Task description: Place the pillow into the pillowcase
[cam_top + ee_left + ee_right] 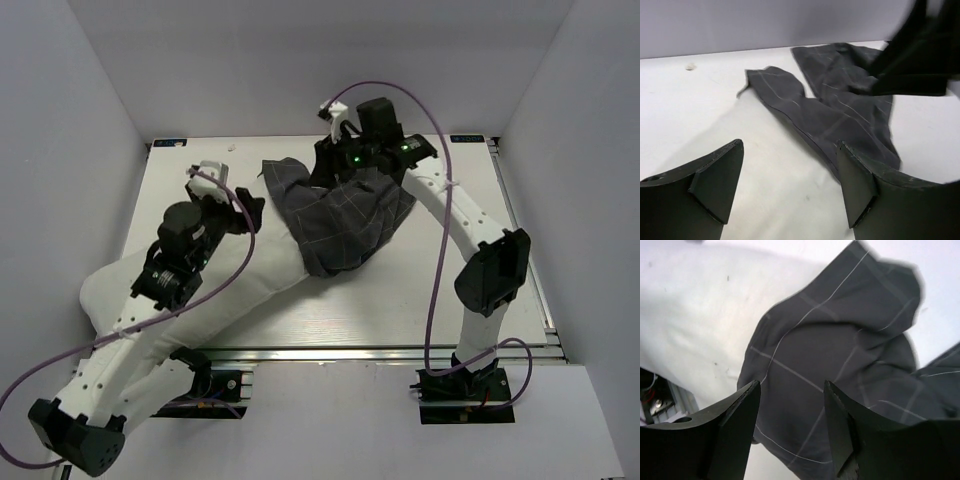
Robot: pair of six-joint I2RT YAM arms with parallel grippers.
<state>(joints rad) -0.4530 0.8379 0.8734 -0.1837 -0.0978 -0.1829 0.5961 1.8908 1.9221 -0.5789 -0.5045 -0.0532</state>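
The pillowcase is charcoal grey with a thin pale windowpane grid; the pillow is plain off-white.

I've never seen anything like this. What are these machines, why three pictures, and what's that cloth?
These are two robots: a left arm and a right arm, bolted to a table. One picture looks down from above; the other two come from cameras on each wrist, so the dark prongs are that arm's own fingers. On the table lie a plump white pillow and a dark checked pillowcase over one end of it. The left pincer and right pincer are both open, holding nothing.
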